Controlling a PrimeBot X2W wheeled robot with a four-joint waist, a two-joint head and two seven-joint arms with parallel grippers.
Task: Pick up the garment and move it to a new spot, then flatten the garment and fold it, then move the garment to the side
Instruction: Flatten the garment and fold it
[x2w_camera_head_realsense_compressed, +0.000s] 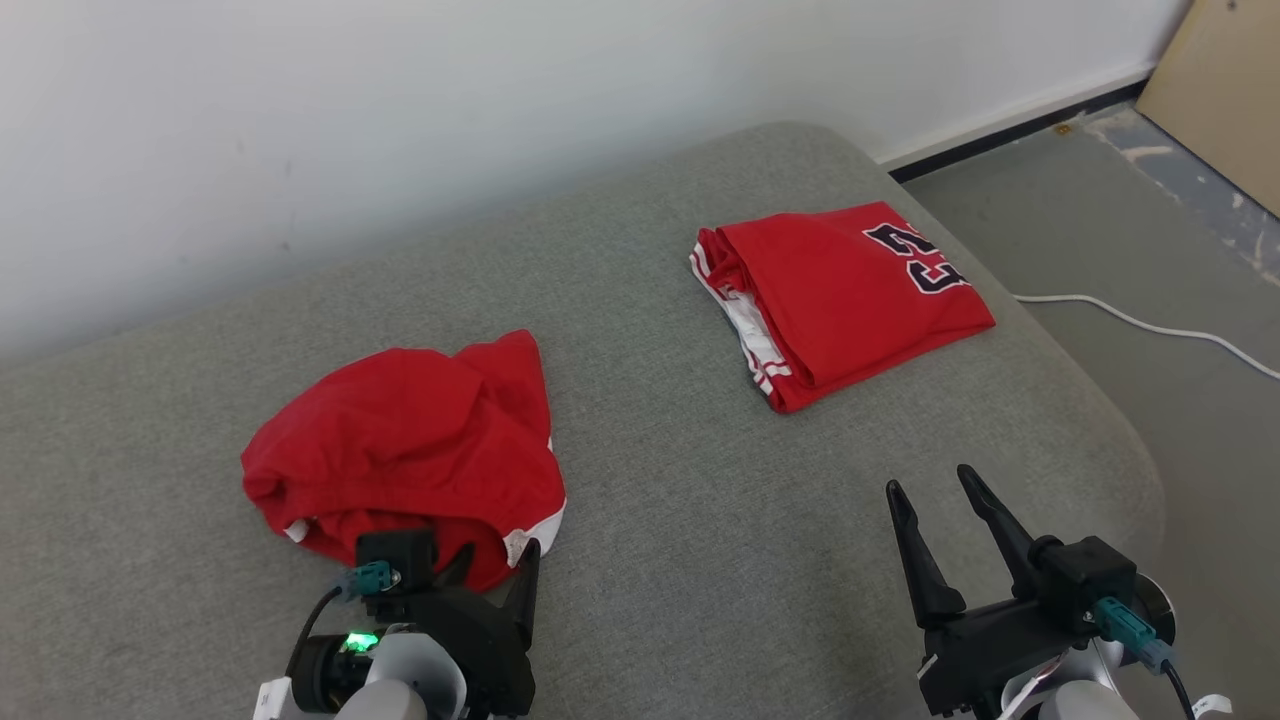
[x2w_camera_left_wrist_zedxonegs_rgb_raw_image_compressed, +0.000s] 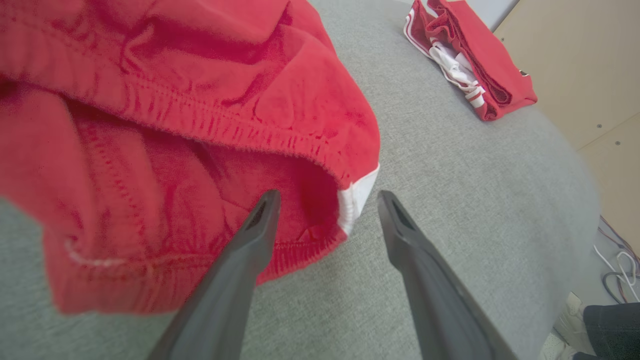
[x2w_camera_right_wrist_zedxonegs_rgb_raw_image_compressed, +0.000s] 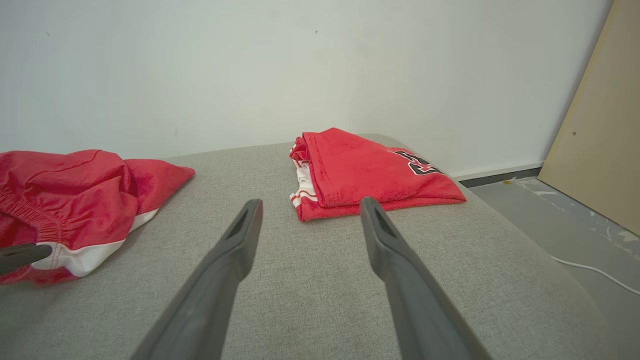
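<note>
Left gripper (x2w_camera_head_realsense_compressed: 498, 558) wide open at the near edge of the crumpled red garment (x2w_camera_head_realsense_compressed: 400, 440), garment on the left of the grey cushion (x2w_camera_head_realsense_compressed: 650, 480), right gripper (x2w_camera_head_realsense_compressed: 930, 480) open and empty near right, folded red shirt (x2w_camera_head_realsense_compressed: 850, 290) far right

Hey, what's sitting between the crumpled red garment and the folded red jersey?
Nothing: only bare grey cushion separates the crumpled garment from the folded jersey, clearest in the head view.
</note>
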